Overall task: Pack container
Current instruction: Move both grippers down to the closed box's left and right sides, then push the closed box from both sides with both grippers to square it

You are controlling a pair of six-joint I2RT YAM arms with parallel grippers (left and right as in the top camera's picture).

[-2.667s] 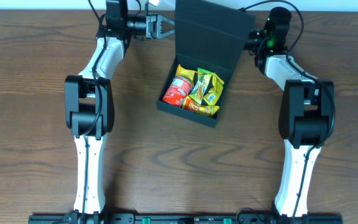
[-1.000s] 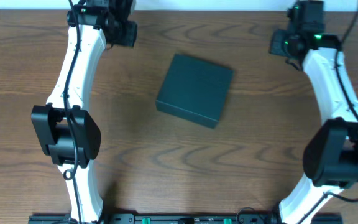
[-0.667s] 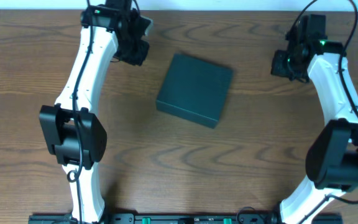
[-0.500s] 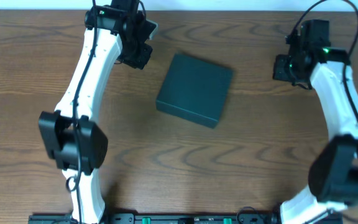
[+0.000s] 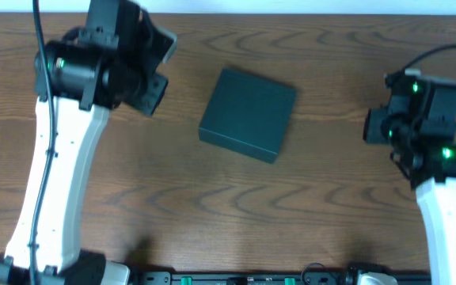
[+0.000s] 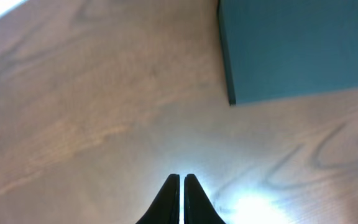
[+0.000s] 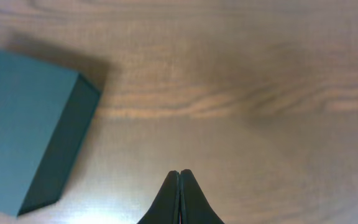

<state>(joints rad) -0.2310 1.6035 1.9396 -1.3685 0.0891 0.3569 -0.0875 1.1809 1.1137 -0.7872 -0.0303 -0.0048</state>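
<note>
Where the container [image 5: 248,113] sits: about mid-table, on bare wood, between the two arms and touching neither.
How its lid stands: down flat, so from where I stand only the plain teal top and one darker side wall show.
Its angle: turned askew to the table's edges, one corner pointing toward the near side.
Left gripper [image 6: 181,177]: fingers pressed together tip to tip, with nothing between them. It hangs over bare wood, and the container's corner lies off toward the upper right of its wrist view, well apart.
Right gripper [image 7: 179,172]: jaws likewise closed on themselves and holding nothing. The container lies to the left in its wrist view, well clear of the tips.
Left arm [image 5: 54,174]: white links with black joints. Its wrist end is up by the far left of the container and blurred in the overhead view.
Right arm [image 5: 450,214]: the same build, with small green lights on it. Its wrist end is off to the container's right, well apart.
Table [image 5: 212,198]: dark brown wood grain, with a bright patch of glare on the wood near the left fingertips.
</note>
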